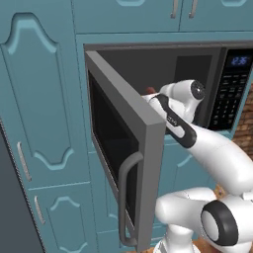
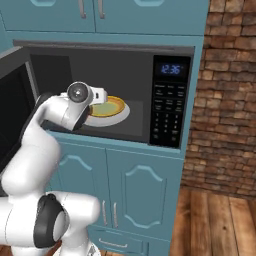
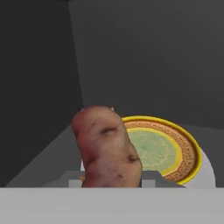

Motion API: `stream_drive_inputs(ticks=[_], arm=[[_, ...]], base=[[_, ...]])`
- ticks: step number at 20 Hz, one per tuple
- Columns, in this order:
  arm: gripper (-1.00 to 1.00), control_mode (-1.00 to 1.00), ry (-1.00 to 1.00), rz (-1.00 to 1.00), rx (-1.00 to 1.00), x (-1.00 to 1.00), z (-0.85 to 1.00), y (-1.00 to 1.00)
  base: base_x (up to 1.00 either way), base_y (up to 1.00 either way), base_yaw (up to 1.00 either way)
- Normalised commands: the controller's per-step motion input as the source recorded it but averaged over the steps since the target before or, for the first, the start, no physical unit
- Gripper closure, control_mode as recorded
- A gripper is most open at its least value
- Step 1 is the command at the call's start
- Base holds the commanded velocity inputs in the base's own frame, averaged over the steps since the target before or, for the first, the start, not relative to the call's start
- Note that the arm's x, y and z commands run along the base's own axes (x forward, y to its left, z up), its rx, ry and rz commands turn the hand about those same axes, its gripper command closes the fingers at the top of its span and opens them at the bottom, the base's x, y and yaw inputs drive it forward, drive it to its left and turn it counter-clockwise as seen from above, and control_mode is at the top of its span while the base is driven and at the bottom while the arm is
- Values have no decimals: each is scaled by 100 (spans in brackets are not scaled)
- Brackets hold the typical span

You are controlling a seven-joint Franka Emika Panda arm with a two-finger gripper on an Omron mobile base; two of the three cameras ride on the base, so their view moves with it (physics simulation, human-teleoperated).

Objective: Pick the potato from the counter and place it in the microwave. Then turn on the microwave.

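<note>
While you have the potato [image 3: 107, 148] clamped in the tool [image 3: 111, 181], your main risk is letting it go in the wrong spot: in the hand view it stands upright between the widely parted jaws, near the front of the cavity, with the yellow-rimmed plate [image 3: 186, 151] lying just beyond it and a little to the right. If you release from this height, I judge that the rounded lump could land on the plate's raised rim, tip and roll toward the opening, or come to rest where the door cannot swing shut. Watch your forearm too; in the left base view it passes close to the edge of the open door [image 1: 148, 148], which stands on the near left, and a sideways swing could knock it. Farther in, the microwave [image 2: 100, 50] has dark walls close on the left of the potato, so a drift that way could scrape the tool. You also have the keypad [image 2: 168, 112] on the far right to press later, and a door left ajar by a stray potato would probably spoil that step.
</note>
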Motion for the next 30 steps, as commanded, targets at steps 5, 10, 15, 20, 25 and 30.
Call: stream_drive_inputs(ticks=[5, 10, 15, 20, 25, 30], arm=[[100, -100, 0, 0, 0, 25, -3, 0], [100, -100, 4, 0, -2, 23, 0, 0], [100, -100, 4, 0, -1, 22, -1, 0], [100, -100, 2, 0, 0, 22, -5, 0], [100, -100, 0, 0, 0, 16, -11, 0], [100, -100, 0, 0, 0, 11, -10, 0]], base=[[0, 0, 0], [0, 0, 0], [0, 0, 0], [0, 0, 0], [0, 0, 0], [0, 0, 0]])
